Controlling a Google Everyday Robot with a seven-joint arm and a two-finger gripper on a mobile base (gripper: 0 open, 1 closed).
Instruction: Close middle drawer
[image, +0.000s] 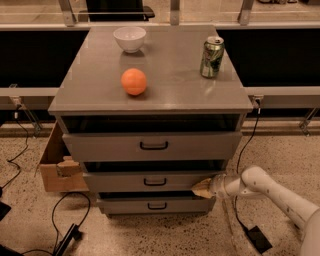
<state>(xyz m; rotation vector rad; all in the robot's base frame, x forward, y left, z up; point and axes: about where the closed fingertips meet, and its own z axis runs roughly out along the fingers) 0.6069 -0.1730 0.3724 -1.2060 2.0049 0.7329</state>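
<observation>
In the camera view, a grey bench with three drawers in its front stands on a speckled floor. The middle drawer is the second one down. It has a low, flat grey front with a small black handle at the centre, and it sits between the taller top drawer and the lowest drawer.

A dark gap shows above its front, so it appears to stand a little way out and not yet be pushed home. The other two drawers show similar gaps.

The gripper is at the right end of the middle drawer's front, touching it or just short of it, low beside the bench. The white arm reaches in from the lower right. The jaws look drawn together into one tan wedge and grip nothing. That would suit a push on the flat front, not a pull on the handle, which is well apart from them.

On the bench top, a white bowl, an orange and a green drink can stand apart from one another. A cardboard box sits on the floor at the bench's left side.
</observation>
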